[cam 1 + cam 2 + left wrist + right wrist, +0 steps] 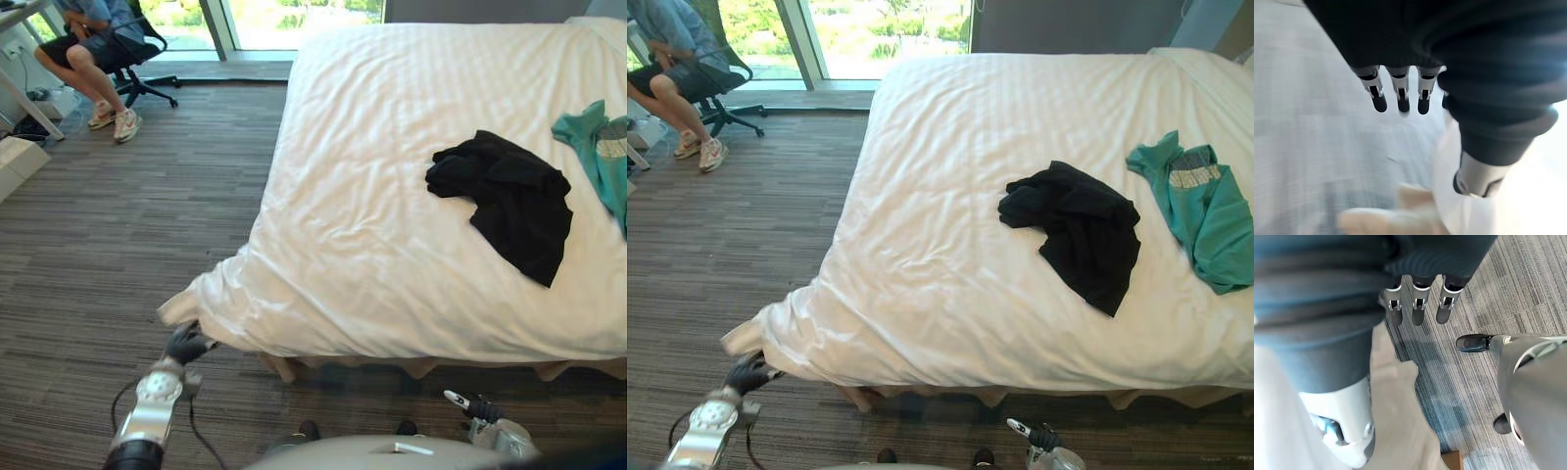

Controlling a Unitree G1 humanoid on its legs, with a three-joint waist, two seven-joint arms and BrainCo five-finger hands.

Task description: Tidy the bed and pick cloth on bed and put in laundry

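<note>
A black cloth (505,196) lies crumpled on the white duvet (372,147), right of the bed's middle. A teal cloth (1205,201) lies spread near the bed's right edge. My left hand (186,343) is well above the floor, just below the drooping near-left duvet corner (196,299). In the left wrist view its fingers (1402,98) are straight and hold nothing, with white bedding past them. My right hand (472,405) hangs below the bed's near edge. Its fingers (1418,308) are relaxed over the carpet and empty.
A person (93,44) sits on a black office chair (137,69) at the far left by the window. A white box (18,162) stands on the carpet at the left edge. Wooden bed legs (284,367) show under the near edge.
</note>
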